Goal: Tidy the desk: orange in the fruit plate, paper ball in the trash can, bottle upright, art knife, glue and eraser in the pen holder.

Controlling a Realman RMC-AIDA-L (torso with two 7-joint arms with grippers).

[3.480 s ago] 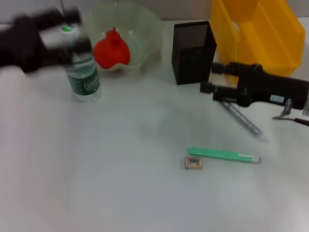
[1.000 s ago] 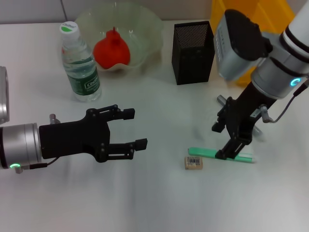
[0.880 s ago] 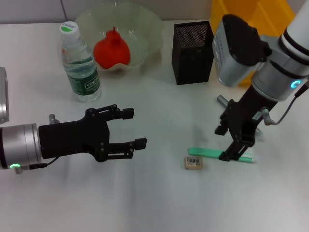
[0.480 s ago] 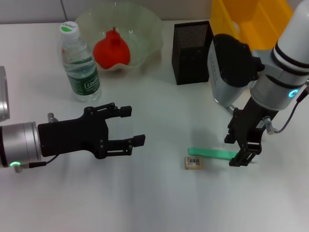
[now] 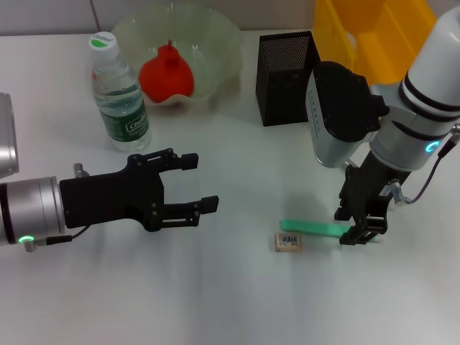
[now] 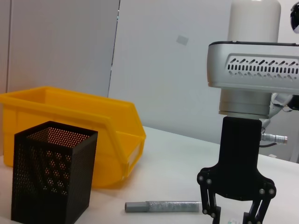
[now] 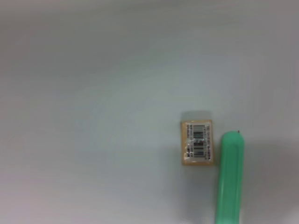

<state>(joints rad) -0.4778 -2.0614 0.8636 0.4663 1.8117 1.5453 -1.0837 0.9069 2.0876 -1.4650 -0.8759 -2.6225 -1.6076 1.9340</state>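
My right gripper [image 5: 356, 227] points down, open, its fingers straddling the white-tipped end of a slim green stick [image 5: 313, 228] [image 7: 231, 177]; glue or art knife, I cannot tell which. The eraser [image 5: 289, 242] [image 7: 197, 143] lies just beside that stick. A grey metal stick [image 6: 163, 206] lies behind the right gripper [image 6: 236, 217]. The orange [image 5: 167, 72] sits in the fruit plate [image 5: 223, 36], and the bottle [image 5: 121, 100] stands upright beside it. The pen holder [image 5: 287, 68] [image 6: 51, 177] stands next to the trash can [image 5: 402, 36] [image 6: 70, 116]. The paper ball is out of view. My left gripper [image 5: 203, 181] hovers open at the left.
The white desk [image 5: 237, 302] stretches bare in front of both arms. The right arm's grey wrist housing [image 5: 338, 115] hangs between the pen holder and the green stick.
The left gripper left the bottle upright and came to the front left. Over the last second the right gripper slid along the green stick toward its white end and lowered.
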